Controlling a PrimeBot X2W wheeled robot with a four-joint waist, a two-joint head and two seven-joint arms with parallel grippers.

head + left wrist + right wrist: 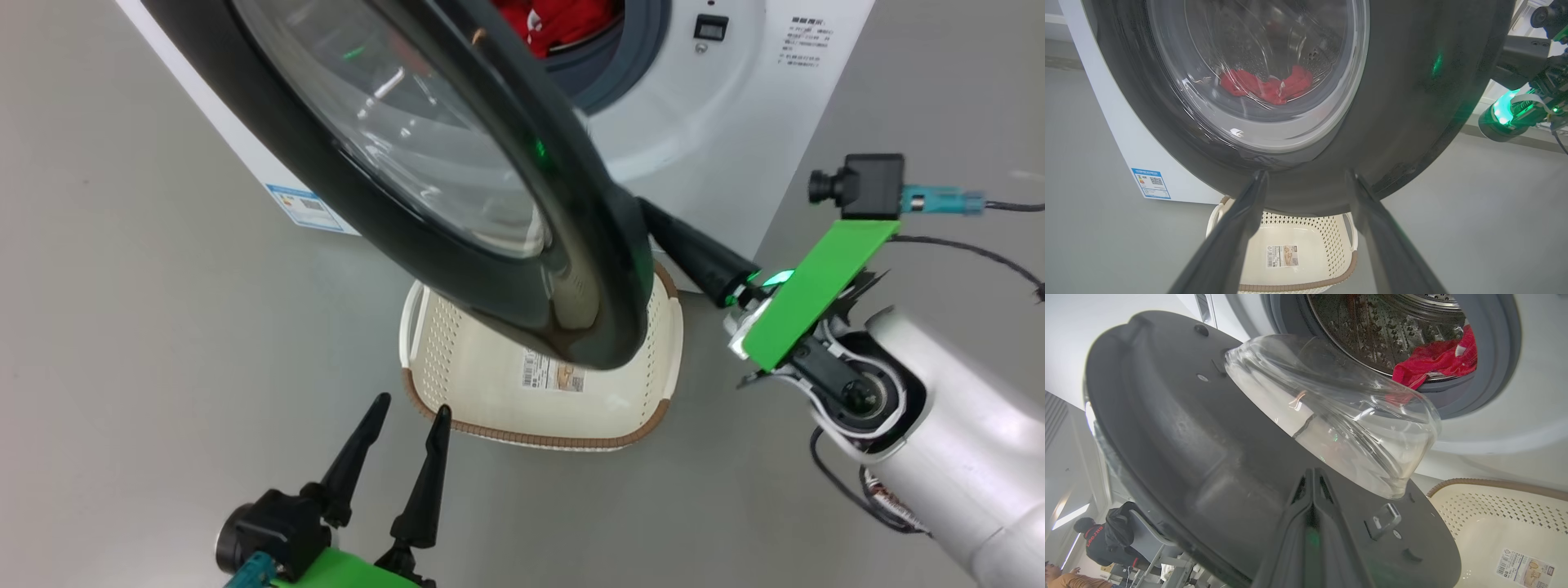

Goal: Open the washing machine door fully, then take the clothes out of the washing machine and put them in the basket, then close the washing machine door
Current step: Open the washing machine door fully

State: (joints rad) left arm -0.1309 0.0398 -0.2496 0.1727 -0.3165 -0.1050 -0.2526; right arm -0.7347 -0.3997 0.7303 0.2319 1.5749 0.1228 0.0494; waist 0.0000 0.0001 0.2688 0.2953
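The washing machine door stands partly swung out from the white washing machine, hanging over the basket. My right gripper is shut, and in the right wrist view its joined fingertips rest against the door's dark inner face below the glass bowl. Red clothes lie in the steel drum, with a bit showing at the opening. My left gripper stands open and holds nothing, in front of the basket and facing the door's outer side. Through the glass the clothes show.
The cream basket sits on the grey floor under the door's lower rim, a label sticker inside. My right forearm reaches in from the right. Two people are in the far background of the right wrist view.
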